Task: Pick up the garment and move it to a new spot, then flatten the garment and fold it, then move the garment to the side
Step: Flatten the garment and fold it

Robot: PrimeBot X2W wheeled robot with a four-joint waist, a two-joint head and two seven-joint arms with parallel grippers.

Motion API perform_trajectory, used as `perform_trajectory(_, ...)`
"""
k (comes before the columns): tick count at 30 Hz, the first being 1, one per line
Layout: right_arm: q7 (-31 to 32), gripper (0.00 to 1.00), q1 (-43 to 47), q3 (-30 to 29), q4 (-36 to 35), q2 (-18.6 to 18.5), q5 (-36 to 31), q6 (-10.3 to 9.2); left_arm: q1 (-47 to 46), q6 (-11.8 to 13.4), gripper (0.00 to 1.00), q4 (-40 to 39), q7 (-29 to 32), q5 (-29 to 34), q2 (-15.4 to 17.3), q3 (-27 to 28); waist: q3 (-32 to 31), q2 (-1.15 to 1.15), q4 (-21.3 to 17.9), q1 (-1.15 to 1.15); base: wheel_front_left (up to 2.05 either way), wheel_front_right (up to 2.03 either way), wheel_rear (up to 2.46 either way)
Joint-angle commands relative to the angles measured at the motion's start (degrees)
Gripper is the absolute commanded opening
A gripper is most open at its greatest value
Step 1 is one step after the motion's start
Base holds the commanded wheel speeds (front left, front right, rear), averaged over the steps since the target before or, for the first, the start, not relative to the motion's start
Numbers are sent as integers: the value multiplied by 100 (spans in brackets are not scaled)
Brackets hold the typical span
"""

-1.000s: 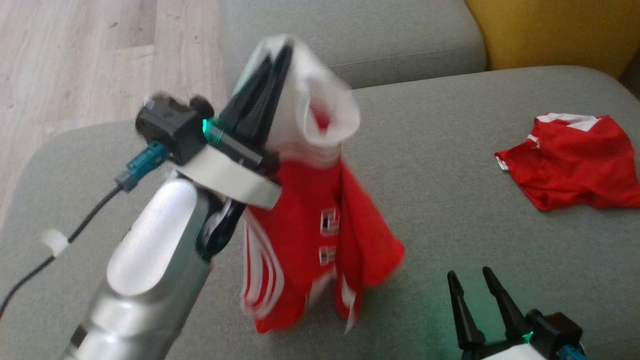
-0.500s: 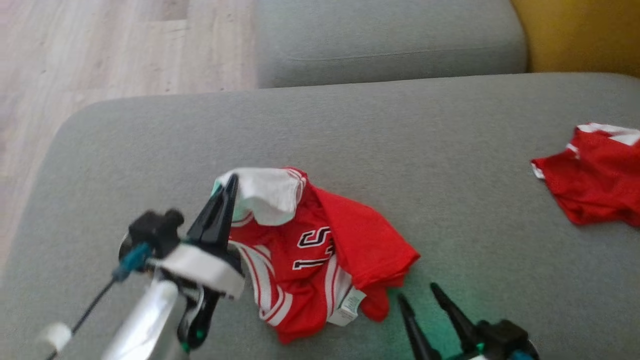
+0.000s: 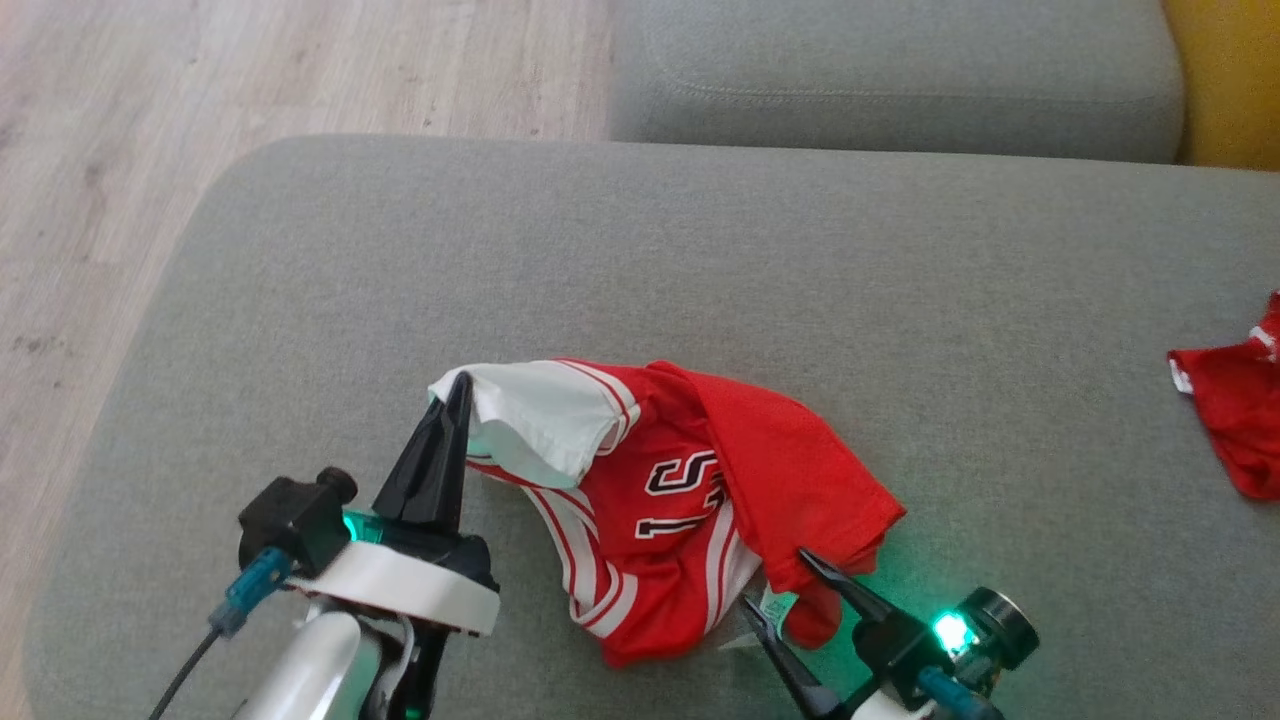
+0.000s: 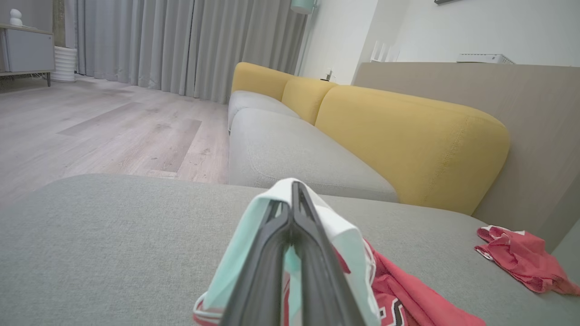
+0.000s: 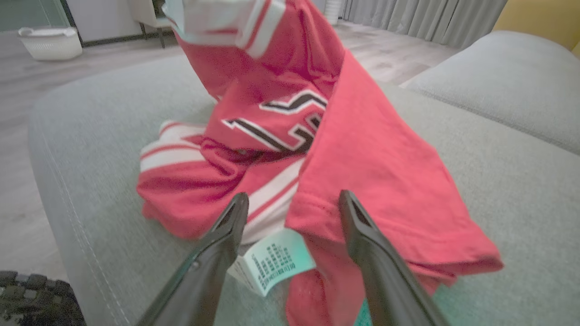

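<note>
Red garment (image 3: 690, 490), crumpled, lower centre of head view on grey cushion (image 3: 700, 250): left gripper (image 3: 457, 385) clenched on its white sleeve (image 3: 540, 420) to anchor that end, right gripper (image 3: 772, 577) spread wide astride the labelled hem (image 5: 317, 217), seemingly readying a second hold.

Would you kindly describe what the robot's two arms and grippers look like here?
The left gripper and right gripper each have two long, black, tapered fingers on a black base with a glowing green light. Behind the left one sit a white collar, a shiny silver forearm, a black block and a teal plug with a dark cable.
</note>
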Motion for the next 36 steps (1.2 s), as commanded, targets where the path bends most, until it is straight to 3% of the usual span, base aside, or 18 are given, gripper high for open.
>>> perform_trajectory(1,-23,100,-236,-21,25,62,-179,37,-151,43,0,-273,-13,12,109,223,62,0,68,0,0,0,0)
perform_trajectory(3,-23,95,-292,-209,143,137,-337,37,-143,75,0,-370,6,30,110,203,90,0,111,0,0,0,0)
perform_trajectory(4,-23,44,-298,-309,167,177,-381,37,-134,87,0,-409,11,37,112,193,97,0,128,0,0,0,0)
perform_trajectory(5,-23,0,-297,-413,174,215,-407,37,-124,97,0,-441,14,42,116,185,102,0,142,0,0,0,0)
perform_trajectory(10,-23,0,-210,-866,-163,369,-79,37,-69,148,0,-528,-14,64,154,187,91,0,180,0,0,0,0)
perform_trajectory(18,-23,0,-42,-2098,-1313,466,1832,37,13,168,0,-863,-146,173,360,265,-5,0,28,0,0,0,0)
perform_trajectory(21,-23,0,-69,-2477,-1534,444,1932,37,35,163,0,-1072,-166,181,457,323,-9,0,-33,0,0,0,0)
perform_trajectory(22,-23,0,-131,-2846,-1671,278,1886,37,75,130,0,-1332,-141,171,593,373,5,0,-100,0,0,0,0)
perform_trajectory(26,-23,0,-578,-3340,-1680,-227,1568,37,143,1,0,-1950,37,80,879,431,133,0,-196,0,0,0,0)
perform_trajectory(29,-23,0,-1264,-3498,-1361,-586,1244,37,125,-36,0,-2337,239,42,1028,433,326,0,-230,0,0,0,0)
perform_trajectory(32,-23,0,-2081,-3386,-612,-829,978,37,28,-55,0,-2523,354,-17,1038,421,547,0,-221,0,0,0,0)
perform_trajectory(33,-23,11,-2351,-3355,-252,-862,943,37,-19,-73,0,-2520,384,-21,1026,391,607,0,-210,0,0,0,0)
perform_trajectory(34,-23,76,-2609,-3303,105,-876,923,37,-78,-97,0,-2482,401,-21,1006,355,668,0,-195,0,0,0,0)
perform_trajectory(35,-23,100,-2840,-3182,392,-886,903,37,-148,-124,0,-2420,400,-36,958,317,721,0,-178,0,0,0,0)
perform_trajectory(36,-23,100,-3015,-3050,614,-887,879,37,-218,-143,0,-2337,385,-67,881,282,757,0,-165,0,0,0,0)
